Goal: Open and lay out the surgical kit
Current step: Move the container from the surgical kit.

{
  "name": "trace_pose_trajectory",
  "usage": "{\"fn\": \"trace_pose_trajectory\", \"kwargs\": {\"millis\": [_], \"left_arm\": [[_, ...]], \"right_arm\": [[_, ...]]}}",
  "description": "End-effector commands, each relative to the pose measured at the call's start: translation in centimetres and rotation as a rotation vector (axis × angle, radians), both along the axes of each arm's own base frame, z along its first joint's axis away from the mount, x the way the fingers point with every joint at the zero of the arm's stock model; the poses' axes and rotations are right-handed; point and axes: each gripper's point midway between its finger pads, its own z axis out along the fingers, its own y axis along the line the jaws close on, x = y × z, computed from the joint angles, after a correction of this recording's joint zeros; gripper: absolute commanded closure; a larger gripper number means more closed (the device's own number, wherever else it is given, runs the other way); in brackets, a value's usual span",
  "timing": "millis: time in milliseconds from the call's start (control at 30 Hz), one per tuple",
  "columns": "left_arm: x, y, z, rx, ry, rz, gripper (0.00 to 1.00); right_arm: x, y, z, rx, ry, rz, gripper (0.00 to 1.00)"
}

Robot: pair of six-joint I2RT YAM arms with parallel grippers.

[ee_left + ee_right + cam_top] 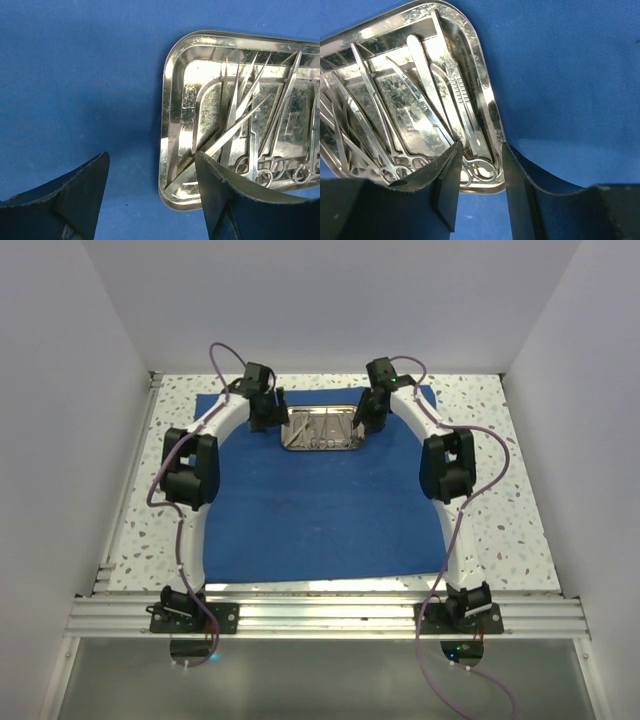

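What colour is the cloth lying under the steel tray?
The cloth is plain royal blue, with no pattern; the left wrist view shows it best.

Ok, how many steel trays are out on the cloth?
1. The tray lies at the far middle of the cloth, between the left pincer and right pincer. None seems hidden.
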Motion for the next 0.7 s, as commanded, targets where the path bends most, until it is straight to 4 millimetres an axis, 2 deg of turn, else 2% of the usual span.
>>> {"fn": "trace_pose_trajectory", "kwargs": {"millis": [0, 67, 133, 167, 200, 300, 533, 633, 667], "left_arm": [[-0.1, -0.4, -1.0, -0.002, 0.018, -0.035, 0.28], [-0.1, -0.4, -1.4, 0.0, 0.028, -0.037, 0.3], [0.1, -0.3, -1.5, 0.003, 0.029, -0.039, 0.3], [0.0, -0.3, -1.5, 0.012, 0.03, -0.039, 0.3], [0.1, -0.2, -1.5, 0.015, 0.029, -0.039, 0.3], [0.2, -0.1, -1.8, 0.02, 0.032, -0.038, 0.3], [0.6, -0.2, -1.9, 0.021, 0.04, -0.035, 0.3], [0.6, -0.1, -1.7, 0.025, 0.036, -0.033, 0.3], [0.6, -0.1, -1.6, 0.027, 0.035, -0.034, 0.3]], "right_arm": [[0.0, -1.9, 3.4, -0.075, -0.042, -0.015, 0.59], [0.0, -2.2, 3.4, -0.092, -0.036, -0.017, 0.6], [0.6, -2.4, 5.0, -0.091, -0.083, -0.021, 0.6], [0.5, -2.4, 5.0, -0.096, -0.093, -0.012, 0.59], [0.6, -2.5, 6.7, -0.09, -0.133, -0.013, 0.59], [0.9, -2.6, 7.1, -0.102, -0.155, -0.004, 0.58], [1.4, -1.6, 3.1, -0.091, -0.082, 0.019, 0.62], [1.7, -0.7, 2.8, -0.091, -0.085, 0.043, 0.64], [1.6, -0.8, 1.6, -0.102, -0.063, 0.045, 0.64]]}}
